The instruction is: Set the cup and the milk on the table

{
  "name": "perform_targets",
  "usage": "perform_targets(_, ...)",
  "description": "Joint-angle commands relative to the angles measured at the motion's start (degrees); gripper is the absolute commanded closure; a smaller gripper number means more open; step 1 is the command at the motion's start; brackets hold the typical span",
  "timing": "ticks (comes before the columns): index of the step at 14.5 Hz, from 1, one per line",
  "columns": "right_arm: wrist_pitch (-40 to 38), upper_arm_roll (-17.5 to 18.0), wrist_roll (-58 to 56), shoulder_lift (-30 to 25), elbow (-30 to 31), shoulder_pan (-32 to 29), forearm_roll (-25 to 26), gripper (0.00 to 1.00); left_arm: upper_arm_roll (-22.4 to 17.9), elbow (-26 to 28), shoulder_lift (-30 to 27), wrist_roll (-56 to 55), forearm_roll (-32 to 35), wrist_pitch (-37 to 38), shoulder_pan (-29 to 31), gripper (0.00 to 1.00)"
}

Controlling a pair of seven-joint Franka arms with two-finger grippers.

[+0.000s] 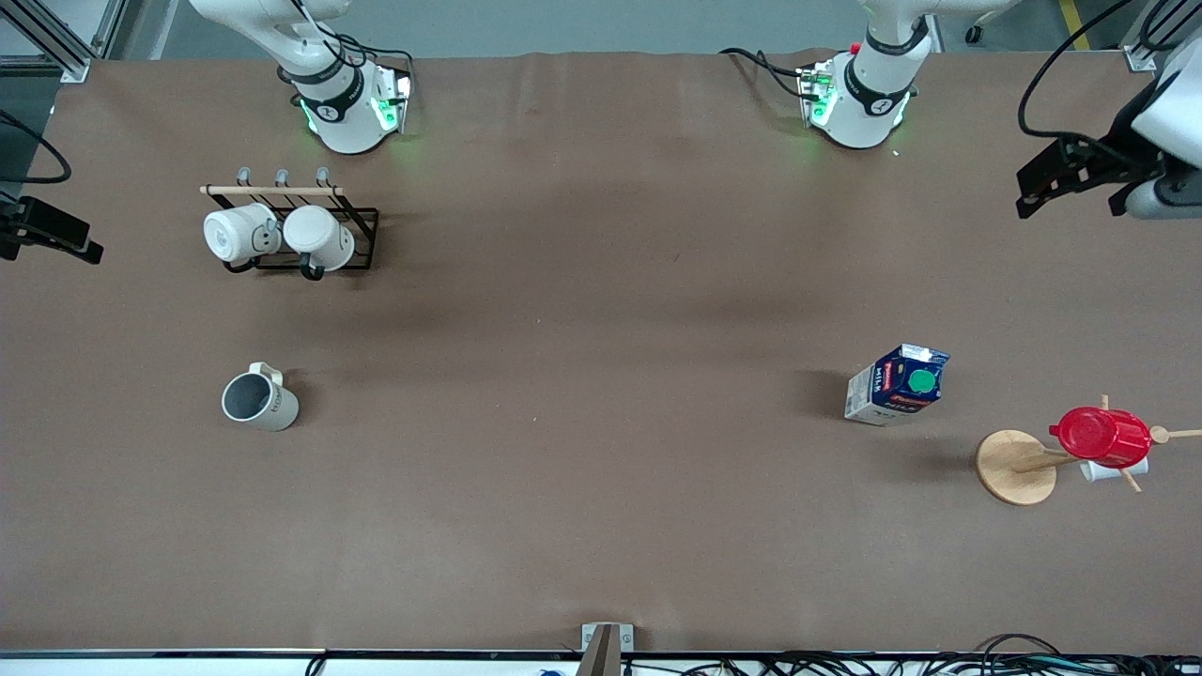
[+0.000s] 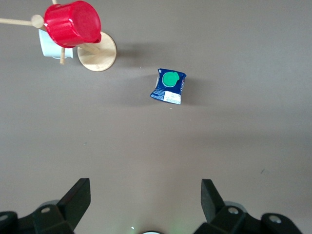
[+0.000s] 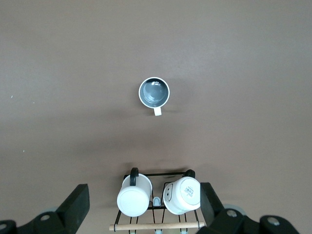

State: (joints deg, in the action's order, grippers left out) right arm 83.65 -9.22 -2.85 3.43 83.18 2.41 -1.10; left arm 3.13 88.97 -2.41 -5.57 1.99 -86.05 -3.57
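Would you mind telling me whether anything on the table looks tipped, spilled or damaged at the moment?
Nothing stands out. The cup stands upright and empty on the table toward the right arm's end. The milk stands upright, capped, near the red cup on its wooden stand. No spill shows.

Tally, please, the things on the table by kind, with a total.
Mugs and cups: 5 (cup, two white mugs, red cup, white cup on the wooden tree)
Milk: 1
Racks: 2 (black rack, wooden tree)
Total: 8
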Motion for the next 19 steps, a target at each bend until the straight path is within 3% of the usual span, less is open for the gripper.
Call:
perform_targets(1, -0.16, 0.08, -0.49, -1.23, 1.11, -0.39, 0.04, 0.00, -0.05, 4.87, 2.76, 1.44, -0.15, -8.91, -0.38, 0.00)
perform_targets(3, 0.72, -0.44, -0.58, -1.23, 1.11, -0.74, -0.05, 0.00, -0.05, 10.50, 4.16, 1.35, -0.06, -16.13, -0.47, 0.00)
perform_targets(6, 7.20, -1.06, -1.28, 0.86, 4.16, -1.53, -0.75, 0.00, 0.04, 12.89, 8.37, 1.35, 0.03, -22.04, -0.56, 0.00)
perform_targets(8, 15.61, -1.15, -3.98, 1.84, 11.96, -1.44, -0.66, 0.00, 0.04, 12.89, 11.19, 1.35, 0.11, -23.63, -0.56, 0.00)
perform_targets(12, 39.78, -1.15, -9.19, 4.90, 28.94, -1.62, -0.66, 0.00, 0.04, 12.81, 16.11, 1.44, 0.20, -28.28, -0.56, 0.00)
perform_targets(14, 46.58, -1.06, -9.45, 10.17, 30.02, -1.35, -0.75, 0.00, 0.04, 12.81, 18.48, 1.44, 0.20, -30.31, -0.82, 0.00)
perform_targets(19, 54.06, -0.97, -13.59, 18.18, 30.11, -1.53, -0.93, 0.00, 0.04, 12.89, 21.65, 1.44, 0.20, -31.98, -1.17, 0.00)
